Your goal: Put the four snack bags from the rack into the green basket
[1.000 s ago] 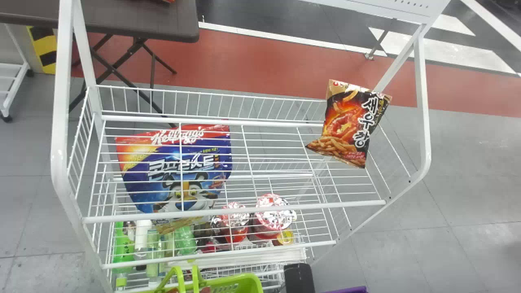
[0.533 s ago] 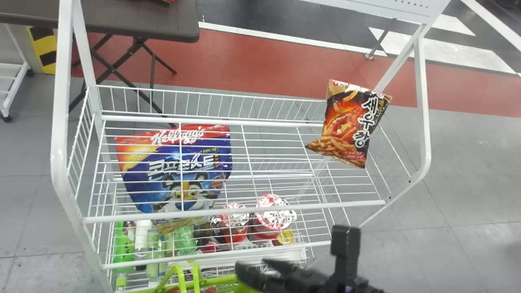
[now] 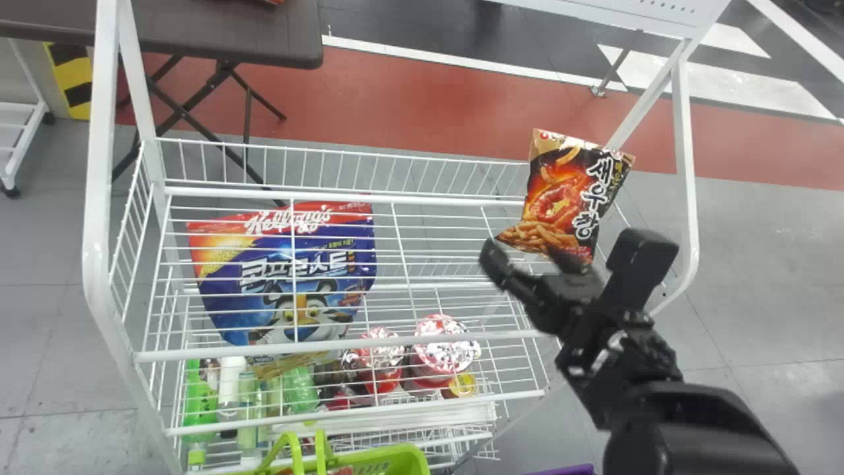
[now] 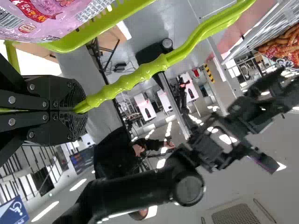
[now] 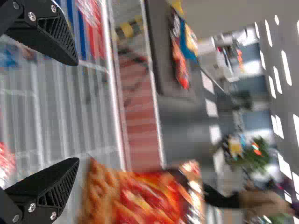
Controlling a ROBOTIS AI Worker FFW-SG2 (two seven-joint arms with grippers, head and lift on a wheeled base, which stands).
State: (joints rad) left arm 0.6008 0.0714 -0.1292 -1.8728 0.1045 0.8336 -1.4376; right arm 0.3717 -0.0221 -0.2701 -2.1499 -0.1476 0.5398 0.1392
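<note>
Pickup's on, I judge: my black right gripper (image 5: 74, 111), 2 flat fingers spread, hangs near the glossy black-and-orange snack bag (image 3: 560, 198) and must straddle its edge, then pinch.

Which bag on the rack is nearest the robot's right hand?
The orange-and-black snack bag, at the rack's right end, close to the right gripper; the blue bag is at the left.

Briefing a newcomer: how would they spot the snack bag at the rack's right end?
Find the white wire rack. The snack bag sits at its right end. Unlike the larger blue bag on the left, it is mostly black and orange.
</note>
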